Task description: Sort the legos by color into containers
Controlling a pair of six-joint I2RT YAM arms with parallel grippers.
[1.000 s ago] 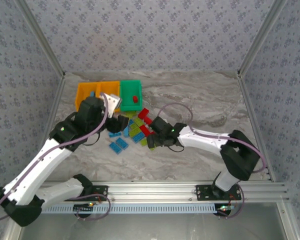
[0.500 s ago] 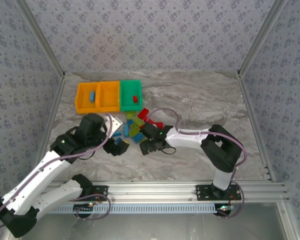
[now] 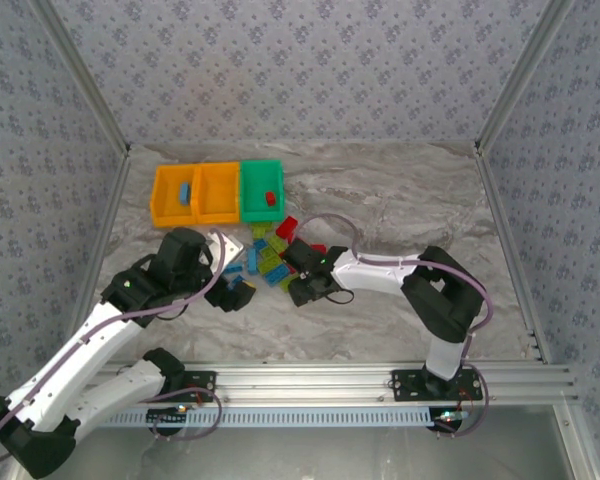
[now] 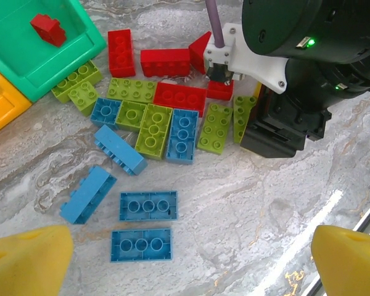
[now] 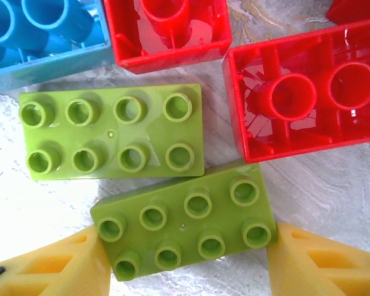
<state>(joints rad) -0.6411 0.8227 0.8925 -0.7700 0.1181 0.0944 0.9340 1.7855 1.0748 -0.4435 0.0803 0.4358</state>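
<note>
Blue, lime green and red legos lie in a pile in front of the three joined containers, two orange and one green. A red brick lies in the green bin, a blue one in the left orange bin. My right gripper is closing on a lime green brick, its yellow fingers at both short ends at the pile's right edge. My left gripper hangs open above two upside-down blue bricks, holding nothing.
A second lime brick and upturned red bricks lie right against the one between the right gripper's fingers. The right arm's black wrist crowds the pile's right side. Bare marble table spreads to the right and back.
My left arm drew back from the bins to the near side of the pile. My right gripper slid left into the pile and is now closing on a lime green brick.
</note>
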